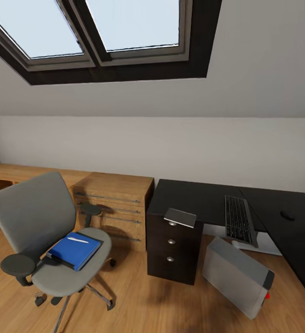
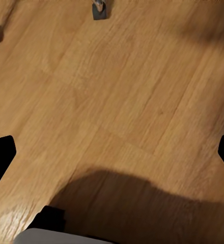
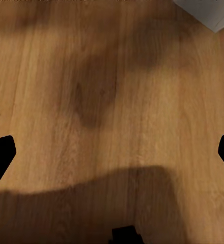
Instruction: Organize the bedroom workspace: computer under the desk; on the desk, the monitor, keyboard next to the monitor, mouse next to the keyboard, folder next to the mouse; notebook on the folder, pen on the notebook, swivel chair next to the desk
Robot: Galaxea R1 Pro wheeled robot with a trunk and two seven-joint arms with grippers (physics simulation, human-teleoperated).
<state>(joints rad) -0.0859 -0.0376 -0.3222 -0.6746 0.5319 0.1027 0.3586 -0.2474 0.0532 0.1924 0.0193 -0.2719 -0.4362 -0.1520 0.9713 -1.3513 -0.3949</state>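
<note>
The grey swivel chair [image 1: 37, 217] stands on the floor at the left, apart from the black desk [image 1: 194, 199]. On its seat lies the blue folder [image 1: 74, 250] with the white pen [image 1: 78, 240] on top. The grey notebook [image 1: 180, 217] rests on the desk corner above the drawers. On the desk lie the keyboard [image 1: 239, 219], its near end past the edge, and further right the mouse [image 1: 287, 215]. The computer [image 1: 238, 276] sits tilted on the floor beside the drawer unit. The monitor is out of view. My left gripper [image 2: 113, 155] and right gripper [image 3: 113, 152] are open over bare floor.
Low light-wood cabinets [image 1: 115, 203] line the wall between chair and desk. The dark drawer unit [image 1: 173, 249] stands under the desk's left end. A chair caster [image 2: 98, 9] shows in the left wrist view, and a grey-white box corner [image 3: 208, 12] in the right wrist view.
</note>
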